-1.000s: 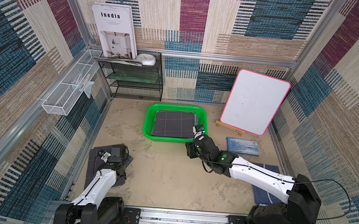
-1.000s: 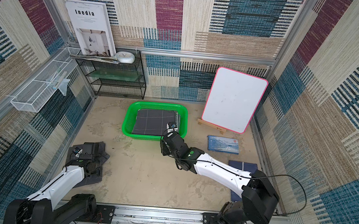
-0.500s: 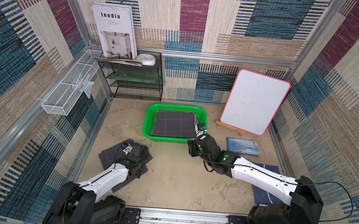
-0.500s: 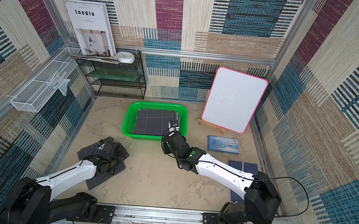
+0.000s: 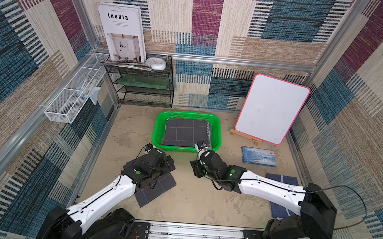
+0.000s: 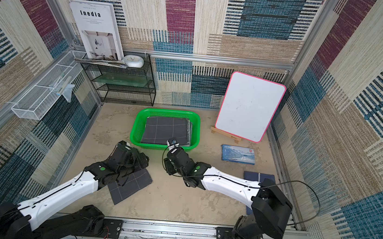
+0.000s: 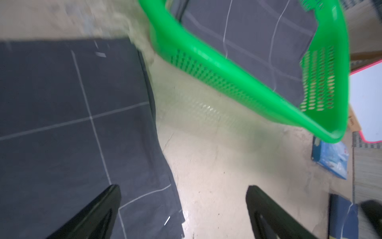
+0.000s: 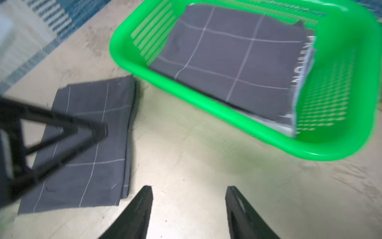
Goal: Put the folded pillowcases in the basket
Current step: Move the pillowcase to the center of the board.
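Cloth lies in three places as I look down in a top view. The folded pillowcase (image 5: 153, 191), dark grey with thin white grid lines, sits flat on the sandy floor (image 5: 201, 198) at about 7 o'clock from the basket (image 5: 158, 126), outside it and apart from its wall. A second folded pillowcase (image 5: 185, 132) already covers the basket's bottom. The left gripper (image 5: 170, 165) hangs over the floor cloth's corner nearest the basket. The right gripper (image 5: 193, 171) faces it from 3 o'clock, over bare floor just in front of the basket's near wall. A whiteboard (image 5: 271, 109) leans at 2 o'clock from the basket and a blue box (image 5: 258, 156) lies at 3 o'clock. Both top views agree on this layout, though neither shows me the jaws clearly. From the left wrist, the left gripper (image 7: 183, 187) is released and spread wide, gripping nothing. One finger is over the edge of the folded pillowcase (image 7: 62, 103) and the other over bare floor, with the basket (image 7: 206, 58) beyond; whether that finger touches cloth I cannot tell. From the right wrist, the blurred picture shows the right gripper (image 8: 189, 187) also released, jaws apart with only floor between them. The folded pillowcase (image 8: 93, 144) lies beside it, with one left finger (image 8: 97, 130) over that cloth.
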Action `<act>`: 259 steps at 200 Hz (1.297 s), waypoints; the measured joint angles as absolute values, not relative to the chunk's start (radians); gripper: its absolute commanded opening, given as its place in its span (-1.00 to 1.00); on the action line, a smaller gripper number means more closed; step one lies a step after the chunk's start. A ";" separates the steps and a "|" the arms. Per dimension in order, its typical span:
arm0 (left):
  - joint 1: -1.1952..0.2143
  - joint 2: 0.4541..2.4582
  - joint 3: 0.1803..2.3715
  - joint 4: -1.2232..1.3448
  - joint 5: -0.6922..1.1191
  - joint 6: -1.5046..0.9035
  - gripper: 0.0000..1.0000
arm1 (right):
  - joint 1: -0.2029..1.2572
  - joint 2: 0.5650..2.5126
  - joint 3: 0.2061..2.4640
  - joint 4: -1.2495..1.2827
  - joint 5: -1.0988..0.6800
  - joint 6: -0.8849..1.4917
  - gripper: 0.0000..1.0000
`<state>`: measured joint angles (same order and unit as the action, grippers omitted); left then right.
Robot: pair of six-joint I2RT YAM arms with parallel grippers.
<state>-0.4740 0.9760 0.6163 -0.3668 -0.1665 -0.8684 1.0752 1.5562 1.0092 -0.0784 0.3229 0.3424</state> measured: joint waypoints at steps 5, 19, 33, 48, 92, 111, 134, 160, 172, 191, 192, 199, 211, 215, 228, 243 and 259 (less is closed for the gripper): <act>-0.459 0.941 0.613 -0.385 -0.183 -0.855 0.98 | 1.101 1.586 1.026 -0.083 0.329 0.329 0.30; -0.406 0.838 0.596 -0.441 -0.223 -0.830 0.98 | 1.157 1.669 1.079 -0.093 0.340 0.294 0.33; -0.347 0.729 0.568 -0.482 -0.244 -0.813 0.98 | 1.199 1.752 1.147 -0.119 0.341 0.250 0.34; -0.316 0.636 0.541 -0.517 -0.266 -0.802 0.98 | 1.234 1.821 1.209 -0.144 0.346 0.206 0.34; -0.302 0.540 0.489 -0.565 -0.289 -0.792 0.98 | 1.271 1.975 1.339 -0.215 0.341 0.118 0.37; -0.300 0.564 0.480 -0.577 -0.291 -0.782 0.98 | 1.271 2.022 1.377 -0.245 0.336 0.093 0.37; -0.297 0.633 0.493 -0.583 -0.288 -0.753 0.98 | 1.271 2.054 1.378 -0.272 0.342 0.074 0.38; -0.294 0.756 0.547 -0.577 -0.282 -0.722 0.98 | 1.256 2.055 1.348 -0.258 0.358 0.083 0.38; -0.292 0.793 0.559 -0.573 -0.270 -0.709 0.98 | 1.241 2.041 1.322 -0.236 0.371 0.096 0.38; -0.292 0.824 0.564 -0.552 -0.255 -0.704 0.98 | 1.221 2.002 1.262 -0.228 0.395 0.120 0.38; -0.292 0.826 0.564 -0.550 -0.253 -0.704 0.98 | 1.221 2.000 1.260 -0.227 0.396 0.121 0.38; -0.291 0.832 0.564 -0.545 -0.244 -0.704 0.98 | 1.213 1.980 1.232 -0.221 0.407 0.137 0.38; -0.290 0.840 0.564 -0.537 -0.234 -0.704 0.98 | 1.196 1.947 1.187 -0.218 0.421 0.160 0.37; -0.290 0.841 0.564 -0.535 -0.231 -0.704 0.98 | 1.188 1.933 1.168 -0.218 0.424 0.169 0.38; -0.290 0.848 0.564 -0.530 -0.221 -0.704 0.98 | 1.161 1.885 1.109 -0.222 0.435 0.191 0.38; -0.287 0.854 0.564 -0.530 -0.213 -0.704 0.98 | 1.132 1.831 1.054 -0.236 0.443 0.210 0.38; -0.282 0.859 0.564 -0.531 -0.213 -0.705 0.98 | 1.123 1.784 1.026 -0.257 0.451 0.224 0.38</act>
<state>-0.2821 0.8593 0.5640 -0.5308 -0.2127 -0.7048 1.1229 1.7844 1.0260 -0.2565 0.4515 0.2241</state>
